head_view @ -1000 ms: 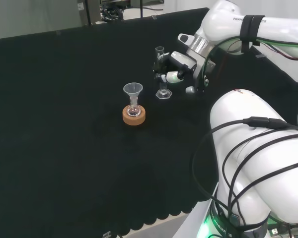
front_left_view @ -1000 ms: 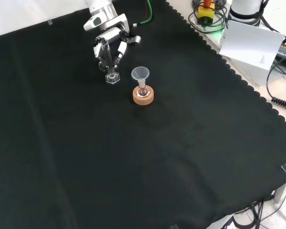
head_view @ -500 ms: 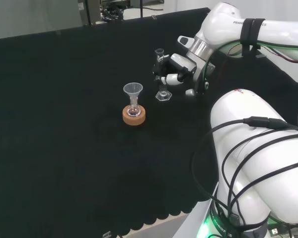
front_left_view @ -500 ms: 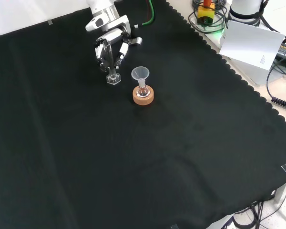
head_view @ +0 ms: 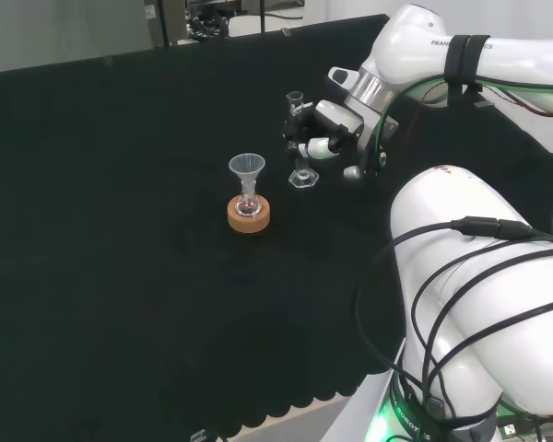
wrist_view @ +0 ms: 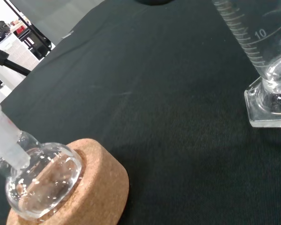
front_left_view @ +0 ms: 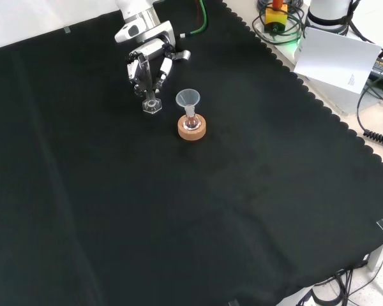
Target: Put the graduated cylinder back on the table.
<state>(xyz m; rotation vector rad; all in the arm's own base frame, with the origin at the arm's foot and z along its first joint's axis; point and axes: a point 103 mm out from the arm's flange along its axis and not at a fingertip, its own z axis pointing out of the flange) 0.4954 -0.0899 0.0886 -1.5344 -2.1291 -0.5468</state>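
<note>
The clear graduated cylinder is held upright, its hexagonal foot above the black cloth. In the wrist view its foot hangs above the cloth below the printed scale. The black and white hand sits at the cylinder's right in the head view, fingers curled round the tube's upper part. From the front, the hand comes down from the top over the cylinder. A small round flask with a funnel in its neck sits on a cork ring just beside the cylinder.
The arm's own white links fill the head view's right side. Beyond the cloth's scalloped edge at the front view's top right lie a white sheet and cables. Bare black cloth spreads around the glassware.
The hand and wrist have shifted slightly with the cylinder. The cylinder stays upright with its foot above the cloth. The flask and cork ring have not moved.
</note>
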